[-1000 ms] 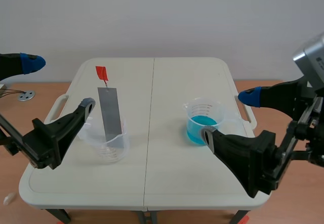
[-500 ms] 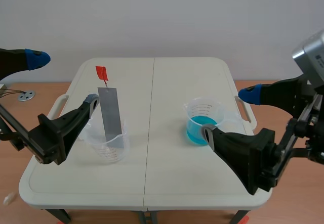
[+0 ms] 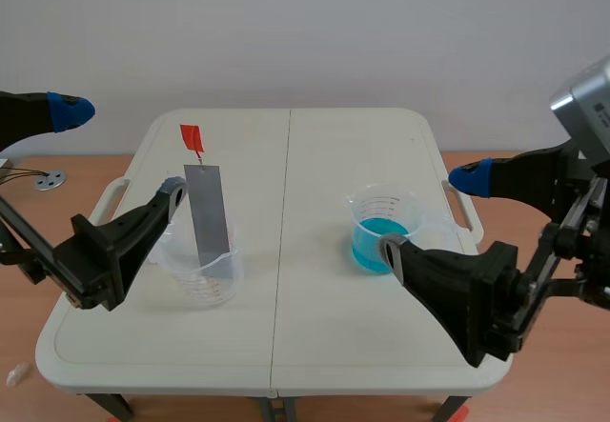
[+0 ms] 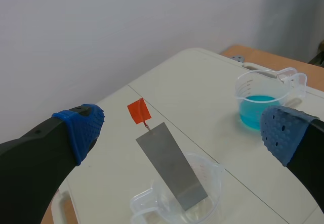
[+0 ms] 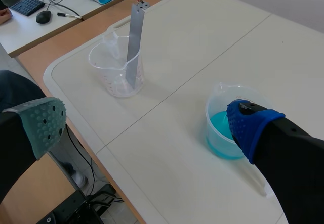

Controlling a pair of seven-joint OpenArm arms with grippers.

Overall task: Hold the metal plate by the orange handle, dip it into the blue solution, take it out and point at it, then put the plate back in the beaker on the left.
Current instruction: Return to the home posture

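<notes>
Scene: left hand (image 3: 122,151) seen shifted slightly toward metal plate (image 3: 210,217) since a second ago; held wide open, empty. Plate propped in left beaker (image 3: 205,274), just right of hand.
Left wrist: orange handle (image 4: 138,111) seen ahead, between fingers.
Right wrist: right hand (image 5: 147,123) held wide open, empty; blue solution (image 5: 217,129) beside one finger.

Here's the long grey metal plate (image 3: 209,214): smooth, a dull satin sheen, no mirror shine. Its small orange handle tab (image 3: 192,137) looks matt. The clear plastic beaker (image 3: 195,284) around it is glossy, as is the clear plastic beaker of blue solution (image 3: 376,208). The cream plastic table (image 3: 305,155) is smooth and matt.
</notes>
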